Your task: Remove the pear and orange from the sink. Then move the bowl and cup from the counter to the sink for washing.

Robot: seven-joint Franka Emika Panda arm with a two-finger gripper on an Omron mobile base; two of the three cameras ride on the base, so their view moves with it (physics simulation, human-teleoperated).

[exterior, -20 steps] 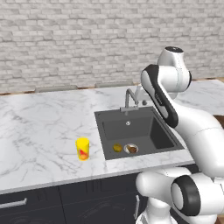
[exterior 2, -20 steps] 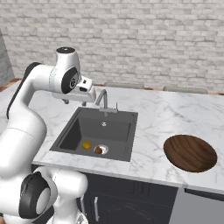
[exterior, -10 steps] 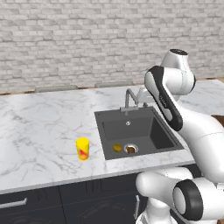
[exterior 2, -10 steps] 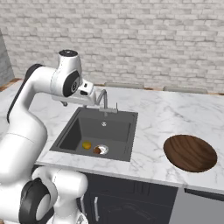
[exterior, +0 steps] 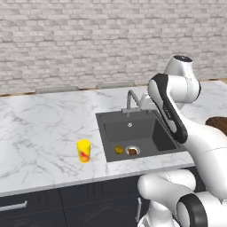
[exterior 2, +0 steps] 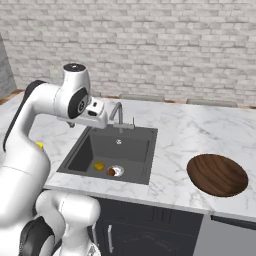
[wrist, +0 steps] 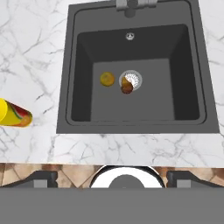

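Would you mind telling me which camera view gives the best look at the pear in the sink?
The hand view: it looks straight down into the sink, showing the pear on the drain's edge beside the orange. The left base view shows the pear as a small dark blob; the right base view likewise.

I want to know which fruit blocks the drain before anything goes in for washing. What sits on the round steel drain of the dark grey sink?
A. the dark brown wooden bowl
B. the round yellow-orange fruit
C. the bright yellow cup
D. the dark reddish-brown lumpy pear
D: the dark reddish-brown lumpy pear lies over the round steel drain of the dark grey sink, with the round yellow-orange fruit on the basin floor beside it.
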